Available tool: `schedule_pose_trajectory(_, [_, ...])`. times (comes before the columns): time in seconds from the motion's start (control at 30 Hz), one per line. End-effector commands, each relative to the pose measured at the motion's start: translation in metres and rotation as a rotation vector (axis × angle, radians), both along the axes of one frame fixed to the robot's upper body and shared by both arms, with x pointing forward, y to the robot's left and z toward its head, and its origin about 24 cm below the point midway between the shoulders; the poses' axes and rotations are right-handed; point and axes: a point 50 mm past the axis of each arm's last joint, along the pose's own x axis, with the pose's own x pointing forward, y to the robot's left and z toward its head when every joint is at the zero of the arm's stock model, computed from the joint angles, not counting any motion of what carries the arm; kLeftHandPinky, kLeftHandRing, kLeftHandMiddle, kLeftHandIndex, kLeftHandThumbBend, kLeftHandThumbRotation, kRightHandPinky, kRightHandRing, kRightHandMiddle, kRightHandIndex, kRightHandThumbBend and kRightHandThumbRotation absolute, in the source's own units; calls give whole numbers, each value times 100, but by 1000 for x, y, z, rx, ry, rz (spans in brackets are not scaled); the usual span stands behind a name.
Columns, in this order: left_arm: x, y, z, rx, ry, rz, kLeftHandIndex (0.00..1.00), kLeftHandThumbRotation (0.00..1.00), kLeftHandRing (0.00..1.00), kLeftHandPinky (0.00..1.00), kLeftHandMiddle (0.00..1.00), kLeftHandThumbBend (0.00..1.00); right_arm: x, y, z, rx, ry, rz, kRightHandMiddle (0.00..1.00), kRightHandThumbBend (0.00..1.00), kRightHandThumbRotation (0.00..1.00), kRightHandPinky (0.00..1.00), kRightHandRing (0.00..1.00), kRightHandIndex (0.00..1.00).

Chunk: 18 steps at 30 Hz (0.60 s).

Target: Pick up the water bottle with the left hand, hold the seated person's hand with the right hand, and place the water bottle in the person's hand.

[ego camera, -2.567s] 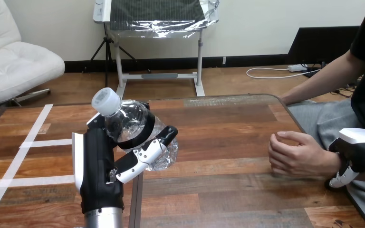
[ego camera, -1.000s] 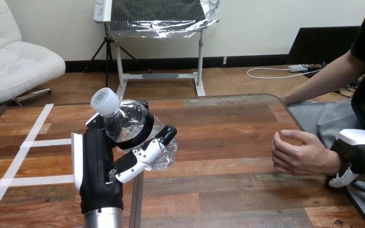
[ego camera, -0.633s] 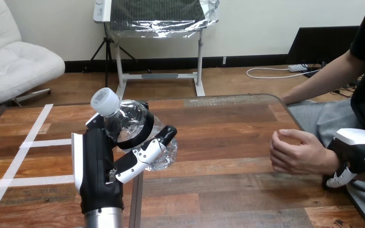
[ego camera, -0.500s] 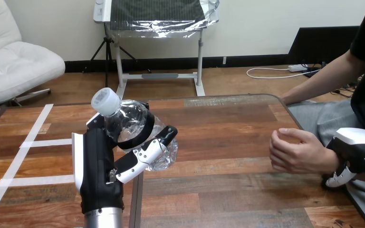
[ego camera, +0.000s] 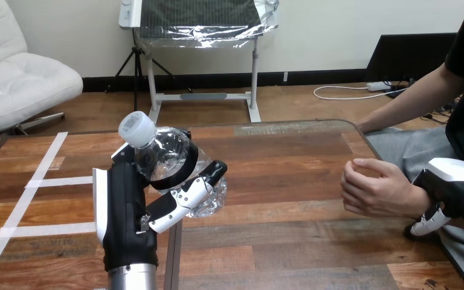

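The left hand grips the water bottle, lifted off the desk; the right hand touches the person's hand at the wrist, grip unclear; placing remains.

The water bottle is clear, crinkled plastic with a white cap and a dark band round its shoulder; it tilts, cap up and toward the far left corner of the tabletop, raised over the left half in the curled fingers of the left hand; the person's hand, loosely curled, is at the right edge, the right hand against its wrist.
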Motion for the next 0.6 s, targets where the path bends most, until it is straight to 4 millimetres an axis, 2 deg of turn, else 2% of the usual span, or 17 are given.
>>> schedule_pose_trajectory(0.0, [12, -9, 25, -50, -116, -11, 50, 0, 42, 38, 46, 61, 5, 14, 5, 51, -52, 51, 34, 63, 0, 15, 23, 36])
schedule_pose_trajectory(0.1, [13, -10, 26, -53, -119, -17, 49, 0, 41, 37, 46, 61, 6, 14, 7, 58, -64, 58, 34, 66, 0, 16, 24, 36])
schedule_pose_trajectory(0.57, [16, -14, 27, -55, -121, -44, 49, 0, 41, 37, 45, 61, 9, 15, 19, 74, -99, 43, 32, 63, 0, 14, 22, 36])
